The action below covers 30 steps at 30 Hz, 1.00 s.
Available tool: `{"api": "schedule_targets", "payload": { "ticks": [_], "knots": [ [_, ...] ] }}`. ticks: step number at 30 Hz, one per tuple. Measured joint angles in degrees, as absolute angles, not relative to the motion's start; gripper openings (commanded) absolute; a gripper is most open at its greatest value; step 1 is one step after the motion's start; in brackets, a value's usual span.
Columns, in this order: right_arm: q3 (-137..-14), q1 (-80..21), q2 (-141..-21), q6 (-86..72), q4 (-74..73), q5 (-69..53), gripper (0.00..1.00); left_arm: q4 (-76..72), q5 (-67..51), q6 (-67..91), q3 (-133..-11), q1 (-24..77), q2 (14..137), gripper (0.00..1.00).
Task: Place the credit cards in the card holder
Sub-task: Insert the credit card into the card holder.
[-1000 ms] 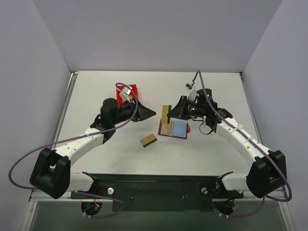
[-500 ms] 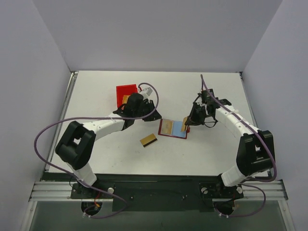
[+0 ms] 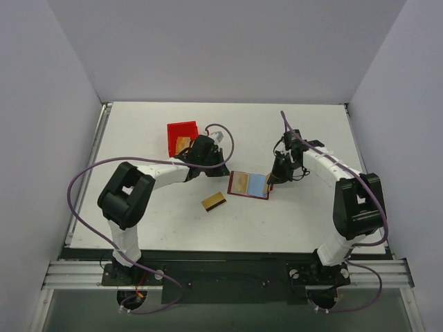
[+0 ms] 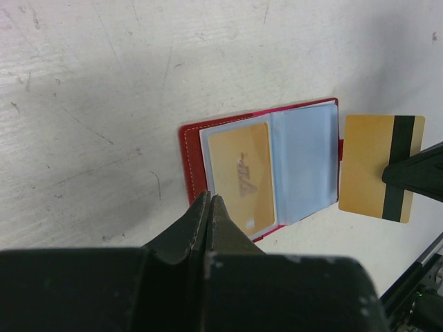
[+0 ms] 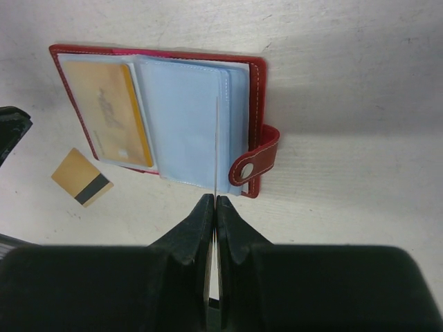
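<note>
The card holder [image 3: 257,185] lies open on the table, red rim [image 4: 185,155] around light blue sleeves [image 5: 183,117]. One gold credit card [image 4: 239,176] sits in its left sleeve. My right gripper [image 5: 211,200] is shut on a second credit card [image 4: 374,166] with a dark stripe. It holds this card on edge [image 5: 216,138] over the holder's right sleeve, near the snap tab [image 5: 255,160]. My left gripper [image 4: 210,200] is shut with nothing in it. Its tips are at the holder's left edge; contact cannot be told. A third striped card [image 3: 214,202] lies loose on the table.
A bright red open bin [image 3: 181,130] stands at the back left behind my left arm, with something tan [image 3: 182,144] inside. The loose card [image 5: 82,181] lies just in front of the holder's left corner. Grey walls close in the table on three sides.
My left gripper has gone from open to shut and moved down and slightly right, to the holder's left edge. My right gripper carried its card down to the holder's right side.
</note>
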State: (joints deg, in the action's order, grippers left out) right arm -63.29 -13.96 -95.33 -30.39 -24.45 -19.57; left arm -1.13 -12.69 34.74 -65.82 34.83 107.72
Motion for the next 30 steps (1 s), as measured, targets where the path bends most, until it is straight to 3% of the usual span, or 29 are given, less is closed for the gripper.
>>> {"api": "schedule_targets", "payload": {
  "ticks": [30],
  "knots": [
    [-67.3, -16.0, -103.3, -29.5, -22.5, -19.8, 0.0, 2.6, -12.2, 33.1, -68.4, 36.8, 113.5, 0.0]
  ]
}}
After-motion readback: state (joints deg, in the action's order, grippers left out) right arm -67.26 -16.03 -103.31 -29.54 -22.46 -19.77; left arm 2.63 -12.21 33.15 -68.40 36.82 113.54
